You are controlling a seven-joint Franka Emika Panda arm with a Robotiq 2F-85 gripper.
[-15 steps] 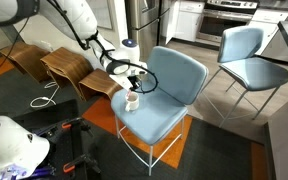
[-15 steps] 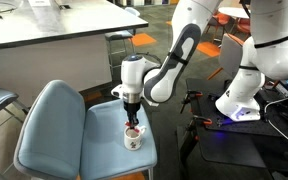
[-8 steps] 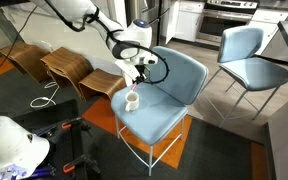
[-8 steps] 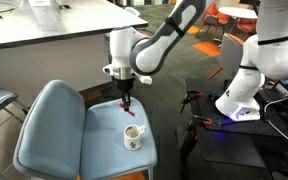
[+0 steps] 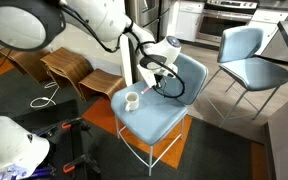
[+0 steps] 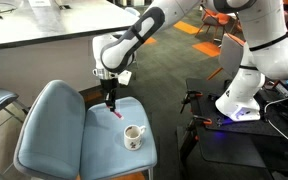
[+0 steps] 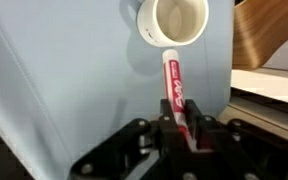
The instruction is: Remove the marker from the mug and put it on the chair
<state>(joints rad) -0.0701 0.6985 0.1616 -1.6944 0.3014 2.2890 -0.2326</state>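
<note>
Marker print (white) illegible

The gripper, its marker lifted clear of the mug, has swung toward the back of the chair.

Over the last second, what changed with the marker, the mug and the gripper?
The gripper, shut on the marker, lifted it out of the mug and carried it sideways toward the backrest of the chair. The marker now hangs tip-down low over the seat, clear of the mug. The mug stayed upright in the same spot, the chair did not move, and the grip was not released.
</note>
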